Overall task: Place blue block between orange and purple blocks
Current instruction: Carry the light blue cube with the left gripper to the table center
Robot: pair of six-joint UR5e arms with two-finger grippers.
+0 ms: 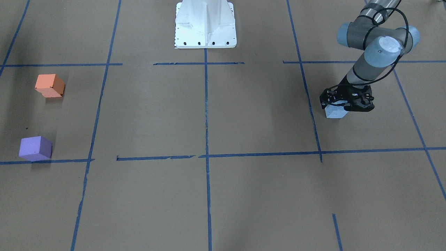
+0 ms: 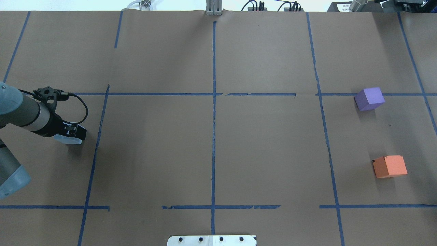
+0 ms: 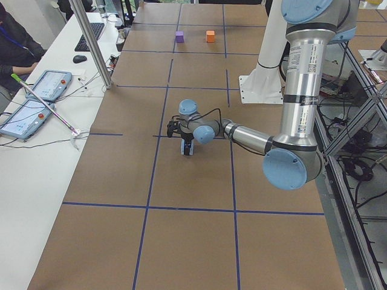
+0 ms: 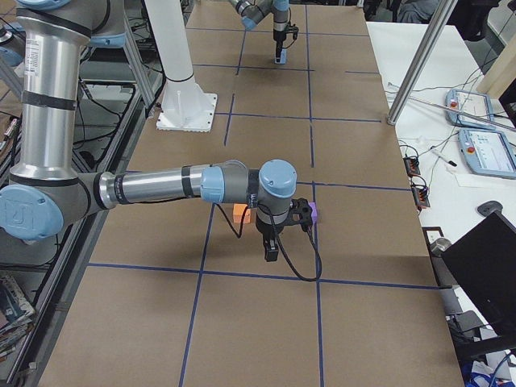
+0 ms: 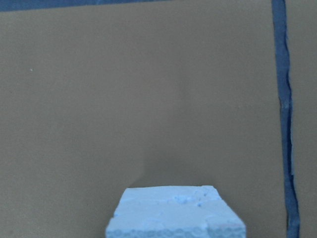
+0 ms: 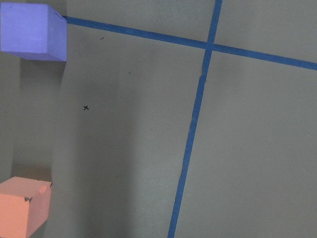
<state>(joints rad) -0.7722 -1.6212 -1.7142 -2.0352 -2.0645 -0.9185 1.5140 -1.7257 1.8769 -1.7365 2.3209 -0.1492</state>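
Brown table (image 1: 223, 195), pale blue block (image 1: 335, 113), pitted top

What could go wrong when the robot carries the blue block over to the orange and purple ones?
The left claw is at the blue block, far across the table from the orange block and purple block, so it might slip on that long trip. The right arm hangs right by those two blocks, so the arms could bump.
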